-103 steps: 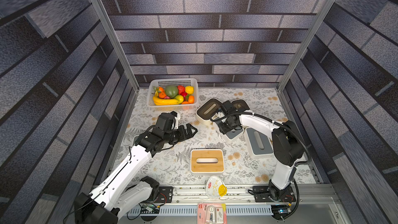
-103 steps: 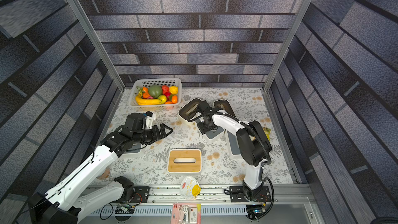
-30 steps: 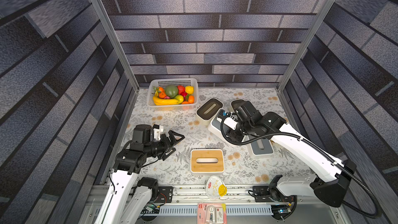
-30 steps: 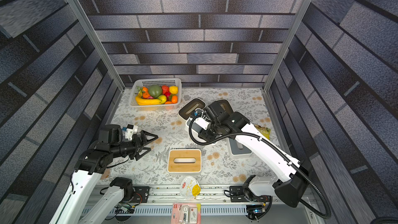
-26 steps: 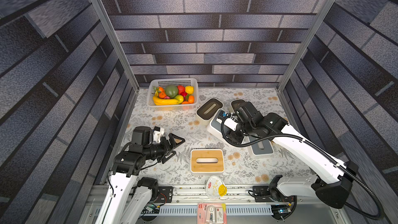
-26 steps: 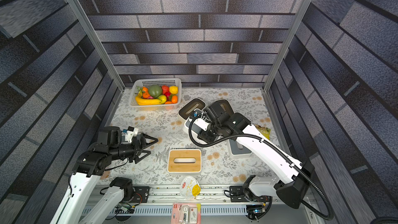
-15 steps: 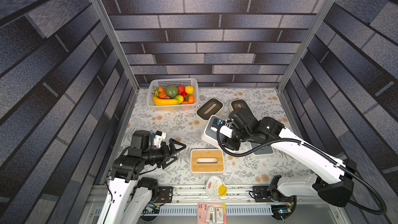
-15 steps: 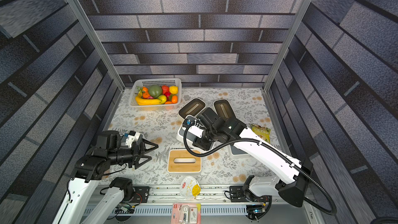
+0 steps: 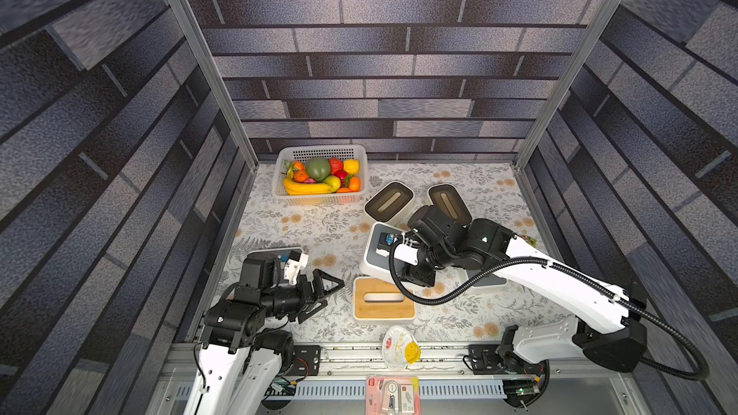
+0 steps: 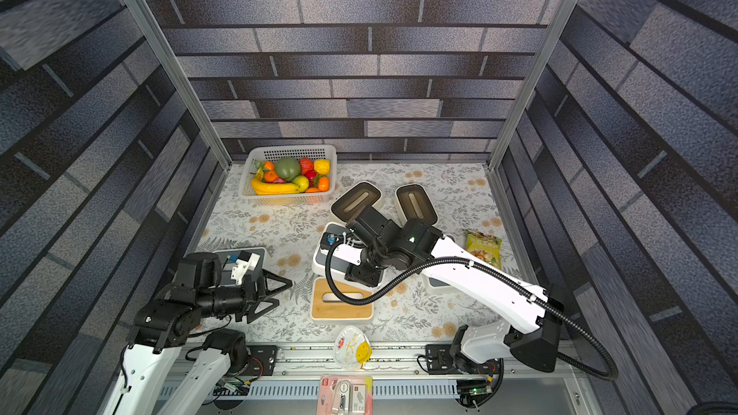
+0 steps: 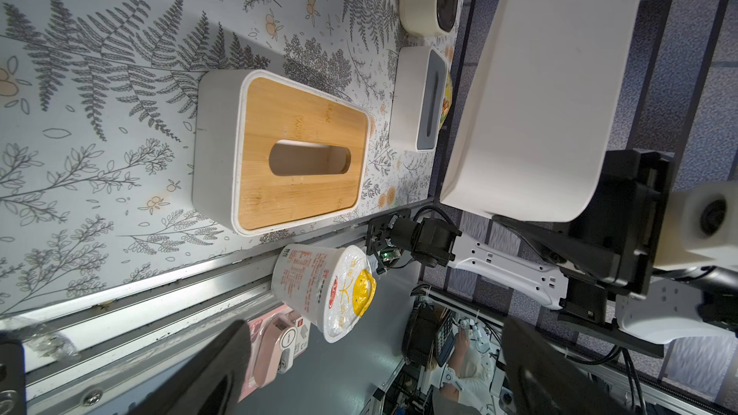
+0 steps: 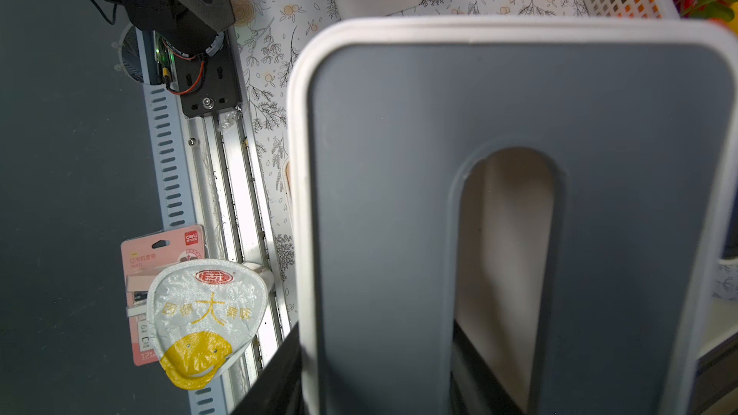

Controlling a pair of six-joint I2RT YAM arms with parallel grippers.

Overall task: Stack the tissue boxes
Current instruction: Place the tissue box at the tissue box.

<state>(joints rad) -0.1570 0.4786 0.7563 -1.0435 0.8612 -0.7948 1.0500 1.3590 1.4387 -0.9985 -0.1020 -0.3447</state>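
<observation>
Nearest the front edge of the floral-patterned desk (image 9: 303, 225), the white rectangular tissue box with the bamboo-wood slotted lid (image 9: 383, 304) sits flat. Its long axis runs 9 to 3 o'clock. At its 9 o'clock, apart from it, hangs the left gripper (image 9: 319, 293), spread wide and empty, pointing toward 3.

Just beyond the wood-lidded box, at its 12 o'clock, the right gripper (image 9: 413, 275) is clamped on a white tissue box with a grey slotted lid (image 9: 377, 247), held clear of the desk. In the right wrist view one finger appears to pass through the slot and the other sits outside the wall.

The landing place therefore lies at 6 o'clock from the held box and lower down, and the right arm is the nearer one. The held box's long axis runs roughly 9 to 3, nearly in line with the wooden lid. I judge only a slight turn is wanted before lowering.

Farther back, around 12 to 1 o'clock, two rounded cream boxes with dark-brown lids (image 9: 389, 202) (image 9: 449, 203) stand on the desk.
</observation>
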